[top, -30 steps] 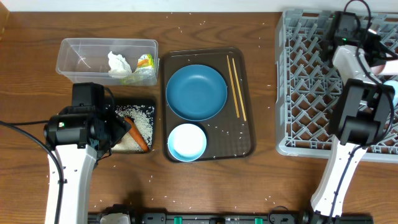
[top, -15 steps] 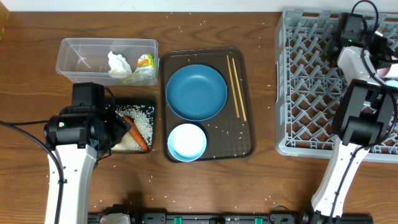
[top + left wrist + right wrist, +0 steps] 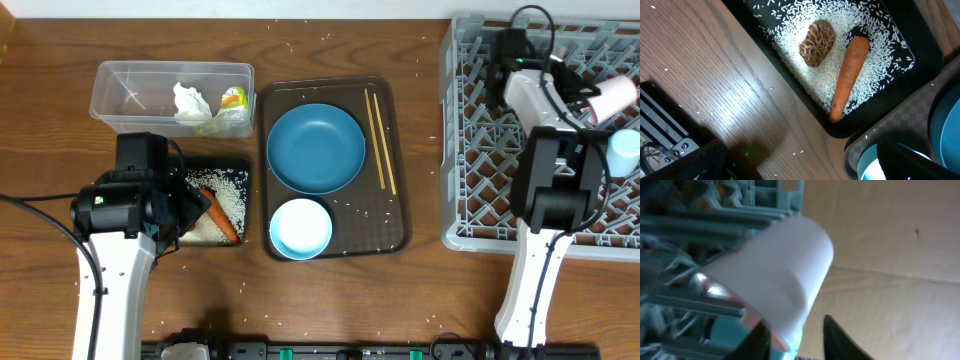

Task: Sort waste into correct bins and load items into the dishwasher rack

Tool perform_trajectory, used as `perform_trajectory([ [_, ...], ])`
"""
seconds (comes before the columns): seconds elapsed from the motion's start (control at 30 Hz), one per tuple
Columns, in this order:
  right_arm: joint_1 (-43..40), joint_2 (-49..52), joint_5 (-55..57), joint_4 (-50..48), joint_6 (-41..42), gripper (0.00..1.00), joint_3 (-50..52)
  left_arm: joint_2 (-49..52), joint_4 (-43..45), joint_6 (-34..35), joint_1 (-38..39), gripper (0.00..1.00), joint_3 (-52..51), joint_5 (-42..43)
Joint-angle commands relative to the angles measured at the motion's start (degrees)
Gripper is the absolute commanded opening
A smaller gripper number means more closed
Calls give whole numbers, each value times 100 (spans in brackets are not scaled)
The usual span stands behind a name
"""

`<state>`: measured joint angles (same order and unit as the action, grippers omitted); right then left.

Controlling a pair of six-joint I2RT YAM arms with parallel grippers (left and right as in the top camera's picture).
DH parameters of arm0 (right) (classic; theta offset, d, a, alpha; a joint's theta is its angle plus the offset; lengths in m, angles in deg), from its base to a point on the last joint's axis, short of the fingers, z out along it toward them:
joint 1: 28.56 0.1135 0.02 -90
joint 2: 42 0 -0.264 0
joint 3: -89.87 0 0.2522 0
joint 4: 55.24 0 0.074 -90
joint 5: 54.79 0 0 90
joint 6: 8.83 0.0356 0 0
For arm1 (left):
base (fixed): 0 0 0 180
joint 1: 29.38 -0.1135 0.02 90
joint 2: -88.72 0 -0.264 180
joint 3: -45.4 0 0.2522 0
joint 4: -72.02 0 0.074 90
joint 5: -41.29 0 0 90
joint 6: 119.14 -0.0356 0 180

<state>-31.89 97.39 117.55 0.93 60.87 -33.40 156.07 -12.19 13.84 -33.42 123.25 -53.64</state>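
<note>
White cup (image 3: pixel 612 97) on side, far right part of rack (image 3: pixel 480 150); long axis runs away from right gripper (image 3: pixel 795 327), near end between tips, pinched or freed: cannot tell. Left gripper (image 3: pixel 800 161) spread, empty.

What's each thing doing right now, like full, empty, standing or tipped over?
White cup, tipped on its side in the dishwasher rack.
Light blue cup, standing on end in the rack.
Dark blue plate, flat, empty.
Bowl, upright, empty.
Clear tub, holding tissue and wrapper.
Black tray, holding rice, carrot.
Left gripper, jaws open.
</note>
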Motion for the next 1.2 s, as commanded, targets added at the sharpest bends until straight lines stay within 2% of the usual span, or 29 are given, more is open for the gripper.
perform_trajectory([
  [0.0, 160, 74, -1163, 584, 1161, 36, 13, 9, -22, -96, -20, 98, -2, -111],
  [0.1, 155, 31, -2122, 1346, 1845, 42, -208, 9, -22, -96, -20, 98, -2, -114],
  [0.23, 28, -109, -3694, 2312, 2756, 33, -940, 9, -22, -96, -20, 98, -2, -111],
  [0.27, 7, -173, -4096, 2487, 2883, 35, -1145, 9, -22, -96, -20, 98, -2, -114],
  [0.43, -61, -704, -5886, 3003, 3104, 42, -2024, 9, -22, -96, -20, 98, -2, -114],
  [0.5, -92, -1023, -6594, 3071, 3097, 50, -2273, 9, -22, -96, -20, 98, -2, -114],
  [0.6, -173, -1438, -7138, 3047, 3084, 52, -2428, 9, -22, -96, -20, 98, -2, -114],
  [0.63, -210, -1537, -7125, 3012, 3058, 49, -2444, 9, -22, -96, -20, 98, -2, -114],
  [0.73, -407, -1705, -6968, 2872, 3014, 21, -2446, 9, -22, -96, -20, 98, -2, -114],
  [0.83, -686, -1639, -6972, 2841, 2988, 5, -2428, 9, -22, -96, -20, 98, -2, -111],
  [0.9, -861, -1517, -6975, 2793, 2953, 1, -2428, 9, -22, -96, -20, 98, -2, -114],
  [1.03, -1174, -1141, -6957, 2653, 2551, 1, -2428, 9, -22, -96, -20, 98, -2, -114],
  [1.17, -1427, -719, -6415, 2437, 2280, 1, -2428, 9, -22, -96, -20, 98, -2, -114],
])
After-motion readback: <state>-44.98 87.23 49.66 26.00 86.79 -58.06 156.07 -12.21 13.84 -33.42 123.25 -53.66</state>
